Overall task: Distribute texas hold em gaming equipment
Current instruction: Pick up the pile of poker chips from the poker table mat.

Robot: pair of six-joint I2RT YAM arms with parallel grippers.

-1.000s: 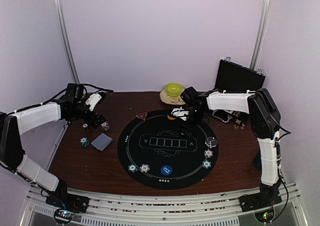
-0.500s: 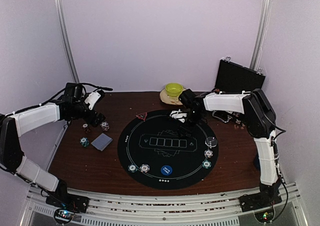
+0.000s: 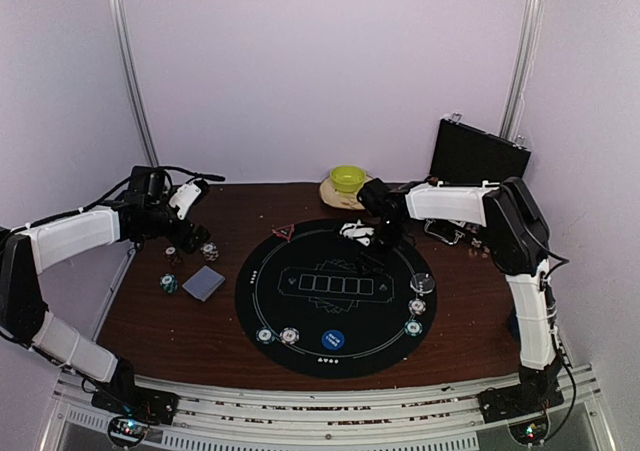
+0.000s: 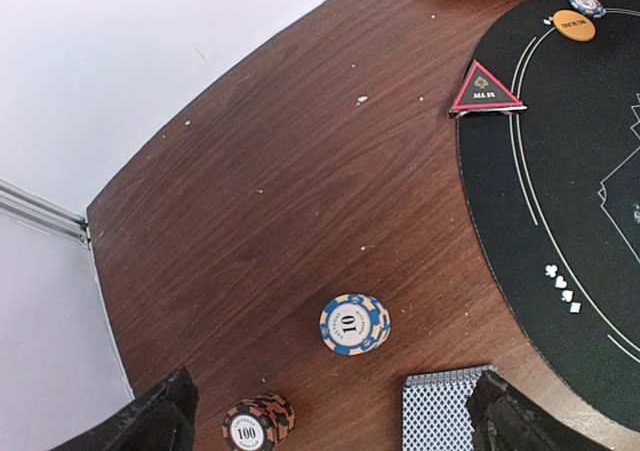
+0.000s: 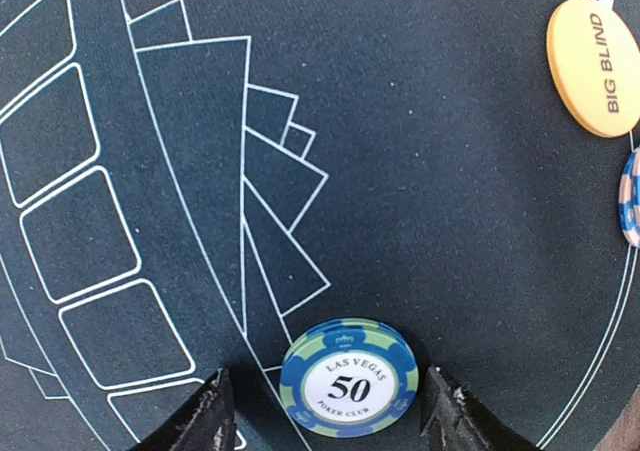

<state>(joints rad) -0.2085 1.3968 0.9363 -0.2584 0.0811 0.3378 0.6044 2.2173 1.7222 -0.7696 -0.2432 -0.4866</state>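
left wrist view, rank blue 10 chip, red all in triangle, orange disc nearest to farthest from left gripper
1. blue 10 chip, on table ahead of left gripper
2. red all in triangle, at mat edge
3. orange disc, on mat, top right

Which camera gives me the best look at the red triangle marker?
Left wrist: the red triangle marker is large and sharp there, with ALL IN readable, at the black mat's edge. Top external shows it only as a tiny red shape; right wrist misses it.
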